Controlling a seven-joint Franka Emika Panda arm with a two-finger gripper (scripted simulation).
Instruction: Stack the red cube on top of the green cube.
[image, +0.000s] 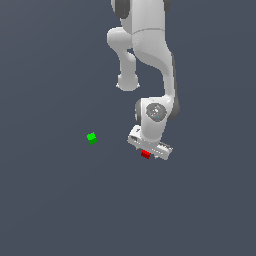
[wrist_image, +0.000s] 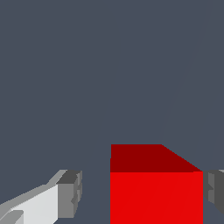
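Red cube (wrist_image: 156, 188) is seen between the open fingers (wrist_image: 70, 192), one pad close, a gap at the other; the green cube (image: 91, 137) lies well apart from it.

Flat, even simulator light on both views, sharp throughout, no cast shadows, glare or blur.

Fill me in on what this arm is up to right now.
A white robot arm is working on the red cube. Its claw is down over that cube, and the wrist view shows the cube between the two fingers, with a gap on one side and the other finger right at its edge, so it is not yet clamped. The green cube sits alone on the grey floor, off toward the exterior view's left, with nothing on it.
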